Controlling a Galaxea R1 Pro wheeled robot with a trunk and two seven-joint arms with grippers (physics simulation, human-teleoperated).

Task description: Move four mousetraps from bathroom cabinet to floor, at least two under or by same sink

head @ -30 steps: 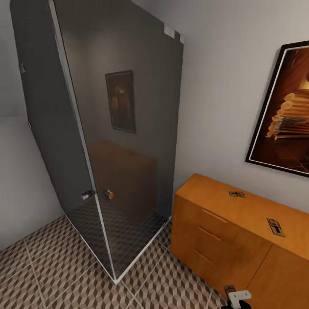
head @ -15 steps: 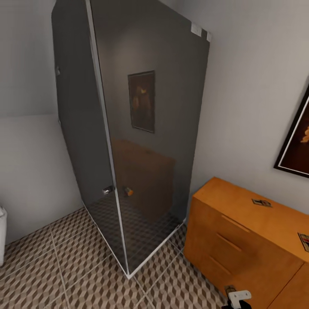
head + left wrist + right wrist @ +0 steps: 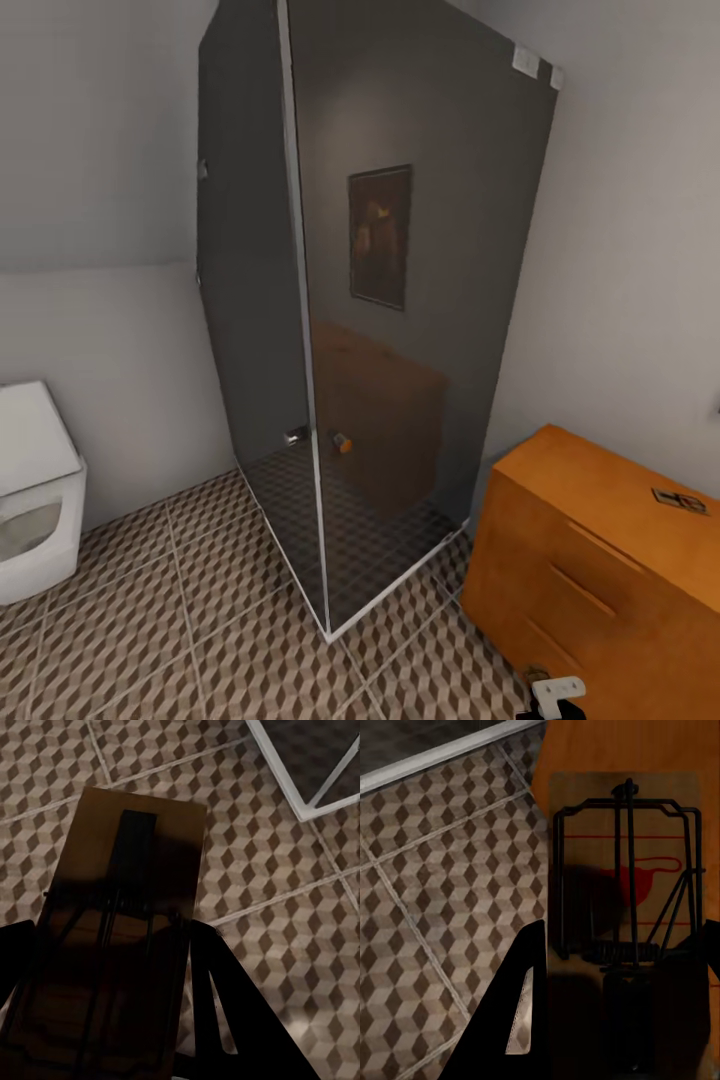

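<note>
Gripped in each pair of jaws: a flat tan mousetrap left, another mousetrap right, above cube-patterned bathroom floor; beside the smoked-glass shower, smooth orange cabinet.

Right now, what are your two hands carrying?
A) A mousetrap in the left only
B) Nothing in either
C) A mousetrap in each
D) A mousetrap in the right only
C: the left hand grips a mousetrap between its fingers, and the right hand grips another mousetrap, each over the patterned bathroom floor.
</note>
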